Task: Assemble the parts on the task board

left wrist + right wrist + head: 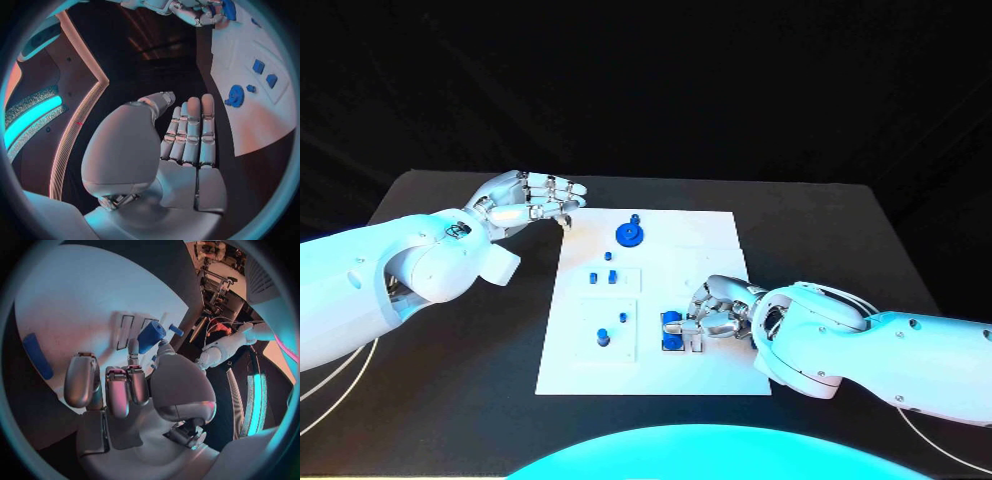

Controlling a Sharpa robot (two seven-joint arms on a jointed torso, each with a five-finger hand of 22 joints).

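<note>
Here, board: the white board (pixel 711 300) lies in the middle of the black table (pixel 473 400), its long sides running from the near edge toward the far edge.
Disc: a round blue disc (pixel 630 235) sits near the board's far edge, just left of its middle; in the left wrist view it shows as a toothed wheel (pixel 235 95).
Small pieces: two short blue pieces (pixel 603 278) stand in a raised panel by the board's left edge, about halfway along it; one more (pixel 607 256) stands just beyond that panel.
Near pieces: a blue piece (pixel 625 318) and a darker peg (pixel 603 338) stand in a second panel near the board's near left corner.
Block: a blue block (pixel 675 335) stands on the board's near half, right of middle, touching the right hand's fingers.
Right hand: the right hand (pixel 715 312) rests over the board's near right part, fingers curled onto the block (pixel 151 336); the fingertips (pixel 134 347) meet it, so it appears to grip it.
Left hand: the left hand (pixel 531 203) hovers over the table just off the board's far left corner, fingers held out nearly straight and holding nothing; the left wrist view shows its fingers (pixel 190 131) side by side, clear of the board (pixel 262 120).
</note>
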